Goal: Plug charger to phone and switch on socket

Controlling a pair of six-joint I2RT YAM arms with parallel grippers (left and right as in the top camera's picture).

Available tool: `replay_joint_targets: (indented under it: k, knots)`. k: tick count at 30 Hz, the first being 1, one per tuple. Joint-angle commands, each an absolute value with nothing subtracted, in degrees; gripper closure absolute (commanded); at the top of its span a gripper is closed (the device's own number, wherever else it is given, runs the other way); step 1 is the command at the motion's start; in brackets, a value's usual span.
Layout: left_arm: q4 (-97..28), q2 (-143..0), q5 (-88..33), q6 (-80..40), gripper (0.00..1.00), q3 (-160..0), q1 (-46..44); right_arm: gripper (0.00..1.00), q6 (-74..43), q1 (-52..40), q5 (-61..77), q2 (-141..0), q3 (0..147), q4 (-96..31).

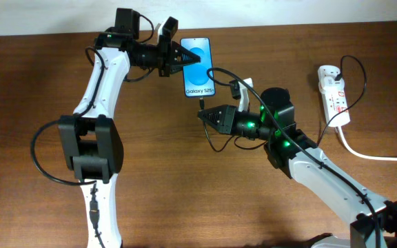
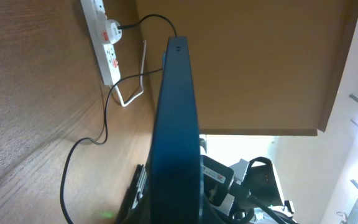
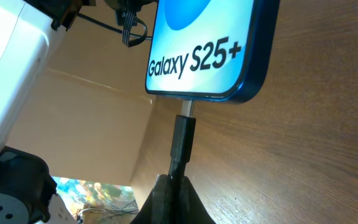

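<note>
The phone (image 1: 198,69) has a blue screen reading "Galaxy S25+". My left gripper (image 1: 176,58) is shut on its left edge, near the top. In the left wrist view the phone (image 2: 176,118) shows edge-on between the jaws (image 2: 174,211). My right gripper (image 1: 207,114) is shut on the charger's black plug (image 1: 202,104) just below the phone's bottom edge. In the right wrist view the plug (image 3: 183,138) sits in my jaws (image 3: 179,186), and its metal tip meets the port in the phone's (image 3: 210,50) bottom edge. The white socket (image 1: 334,93) lies at the far right.
The socket (image 2: 105,38) also shows in the left wrist view with a white adapter plugged in. The thin black cable (image 2: 104,118) trails from it across the wooden table (image 1: 157,172). A thick white cord (image 1: 371,156) runs off to the right.
</note>
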State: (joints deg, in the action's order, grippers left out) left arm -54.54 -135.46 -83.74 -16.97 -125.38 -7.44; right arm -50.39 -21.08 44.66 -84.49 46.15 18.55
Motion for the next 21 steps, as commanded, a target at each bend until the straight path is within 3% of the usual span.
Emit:
replay_joint_targets:
  k: [1,21]
  knots:
    - [-54.46,-135.00,-85.69,-17.30,1.00,-126.17,-7.57,0.96,-50.11,-20.45,45.78,-84.05,46.17,19.11]
    - [-53.15,-135.00,-90.19,-17.12,1.00,-126.17,-5.39,0.96,-53.06,-19.64,54.24,-84.05,46.17,19.75]
